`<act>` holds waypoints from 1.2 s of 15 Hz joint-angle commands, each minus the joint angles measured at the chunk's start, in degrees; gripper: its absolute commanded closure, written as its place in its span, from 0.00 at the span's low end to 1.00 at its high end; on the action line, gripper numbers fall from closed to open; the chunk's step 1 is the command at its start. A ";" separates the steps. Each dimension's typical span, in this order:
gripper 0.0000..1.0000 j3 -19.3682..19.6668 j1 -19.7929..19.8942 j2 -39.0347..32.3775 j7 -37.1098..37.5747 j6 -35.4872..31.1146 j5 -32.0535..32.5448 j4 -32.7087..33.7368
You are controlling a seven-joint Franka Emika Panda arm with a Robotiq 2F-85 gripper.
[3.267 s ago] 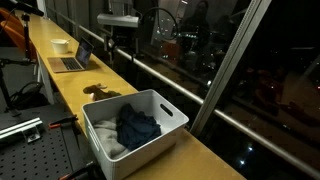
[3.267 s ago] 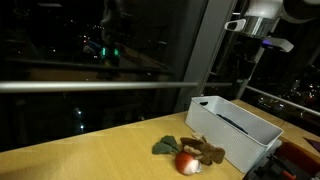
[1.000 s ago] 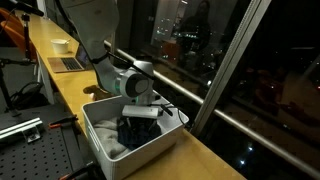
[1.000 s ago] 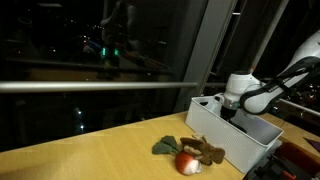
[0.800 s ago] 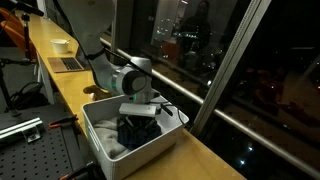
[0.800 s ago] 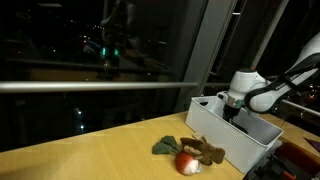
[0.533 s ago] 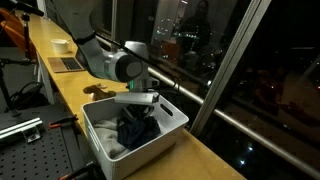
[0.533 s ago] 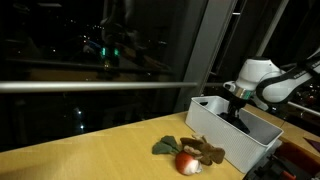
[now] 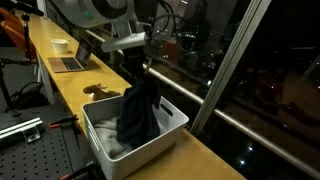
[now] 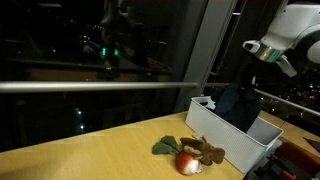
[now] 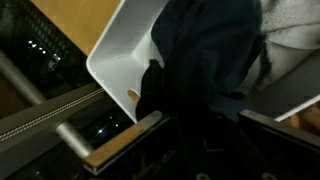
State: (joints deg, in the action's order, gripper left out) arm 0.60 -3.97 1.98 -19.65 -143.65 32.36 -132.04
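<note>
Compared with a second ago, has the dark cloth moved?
Yes. The cloth has gone up: it lay in the bin, and now hangs from the claw, its top above the rim.

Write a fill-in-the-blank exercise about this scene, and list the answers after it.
1. The gripper is shut on a dark ____ cloth, which hangs from it.
2. Below the cloth stands a plastic bin whose colour is ____.
3. Farther along the wooden counter sits an open ____.
4. In an exterior view, a soft toy lies beside a round thing coloured ____.

Missing words: blue; white; laptop; red.
</note>
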 commanded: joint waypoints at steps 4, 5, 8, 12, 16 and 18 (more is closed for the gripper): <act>0.97 -10.60 -5.14 6.62 -0.29 21.90 0.75 12.24; 0.97 -12.35 -6.22 5.29 -0.45 25.22 1.08 15.65; 0.97 -17.29 -9.61 -0.05 -0.53 34.07 2.64 26.15; 0.97 -20.58 -13.69 -9.09 -1.53 41.09 4.64 37.97; 0.97 -20.38 -15.93 -15.79 -2.10 38.63 -0.32 41.73; 0.97 -20.50 -16.71 -18.38 -1.98 38.45 -3.71 42.25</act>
State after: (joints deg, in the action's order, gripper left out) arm -19.74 -19.46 -12.14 -20.19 -105.71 32.69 -93.51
